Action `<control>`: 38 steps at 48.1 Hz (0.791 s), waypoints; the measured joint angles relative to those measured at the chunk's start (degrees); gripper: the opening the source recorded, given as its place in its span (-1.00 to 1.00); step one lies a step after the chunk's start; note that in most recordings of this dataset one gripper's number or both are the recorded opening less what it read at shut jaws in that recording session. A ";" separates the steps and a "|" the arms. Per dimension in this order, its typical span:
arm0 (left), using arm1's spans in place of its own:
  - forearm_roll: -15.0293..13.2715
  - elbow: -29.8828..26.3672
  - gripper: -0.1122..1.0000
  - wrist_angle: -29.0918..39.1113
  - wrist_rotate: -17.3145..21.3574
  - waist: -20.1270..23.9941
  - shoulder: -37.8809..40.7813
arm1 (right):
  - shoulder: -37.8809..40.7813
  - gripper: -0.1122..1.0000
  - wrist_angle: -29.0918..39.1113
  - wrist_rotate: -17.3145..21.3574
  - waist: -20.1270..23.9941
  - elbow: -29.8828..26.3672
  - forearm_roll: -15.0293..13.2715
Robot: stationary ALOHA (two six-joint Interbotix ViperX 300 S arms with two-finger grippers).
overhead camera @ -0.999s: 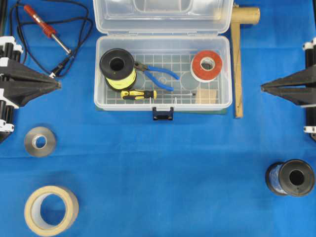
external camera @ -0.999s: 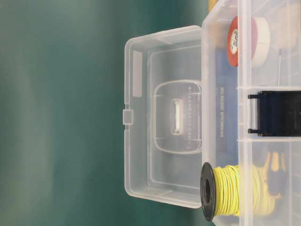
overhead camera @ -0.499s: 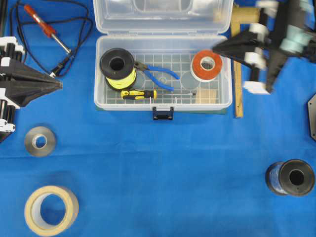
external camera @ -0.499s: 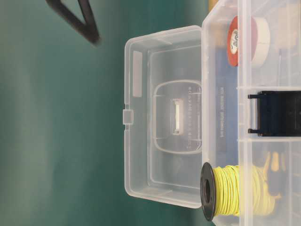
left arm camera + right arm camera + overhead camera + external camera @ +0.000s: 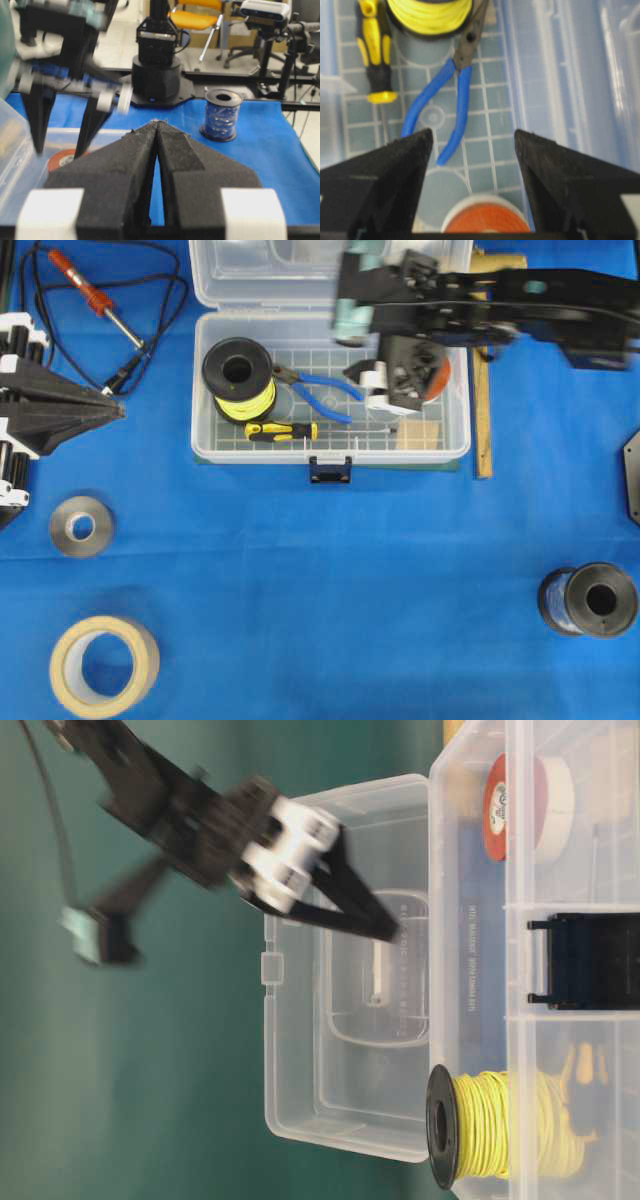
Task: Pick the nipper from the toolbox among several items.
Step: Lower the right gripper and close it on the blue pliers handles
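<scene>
Overhead view: you see the toolbox open on the blue tabletop, lid laid back. The nipper lies on its gridded floor, dark tips touching the yellow wire spool, blue handles pointing right. The screwdriver lies just in front of it. Your right gripper hangs over the right half of the box, blurred, covering most of the red tape roll. Your left gripper sits at the left edge, well apart from the box.

Table-level view: your right gripper shows against the raised lid, two dark fingers meeting at the tips from this angle, so you cannot read the gap here.

Left wrist view: your left gripper has its pads pressed together with nothing between them. A blue wire spool stands beyond it.

Right wrist view: your right gripper has its fingers spread wide and holds nothing. The nipper lies below and ahead, one blue handle end between the fingertips, apart from both.
</scene>
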 measured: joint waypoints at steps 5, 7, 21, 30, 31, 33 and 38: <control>0.09 0.00 -0.80 0.00 0.09 0.00 -0.18 | 4.48 0.33 0.26 0.00 -0.35 -1.67 0.00; 0.00 0.00 -0.80 0.18 0.00 -0.09 -0.18 | 6.06 0.33 0.26 0.00 -0.35 -2.11 0.00; 0.00 0.00 -0.80 0.79 0.09 0.00 -0.26 | 13.80 0.33 -2.29 0.09 -0.35 -3.52 0.26; 0.00 0.00 -0.80 0.79 0.00 0.00 -0.26 | 16.79 0.20 -3.52 0.00 -0.35 -4.83 0.26; 0.00 0.00 -0.80 0.97 0.00 -0.09 -0.26 | 17.05 0.15 -3.60 0.00 -0.35 -4.92 0.26; 0.00 0.00 -0.80 1.05 0.00 -0.09 -0.26 | 17.14 0.01 -3.96 0.26 -0.53 -5.01 0.26; 0.00 0.00 -0.80 1.67 0.00 0.00 -0.62 | 17.23 -0.49 -3.96 -0.26 -0.44 -5.10 0.26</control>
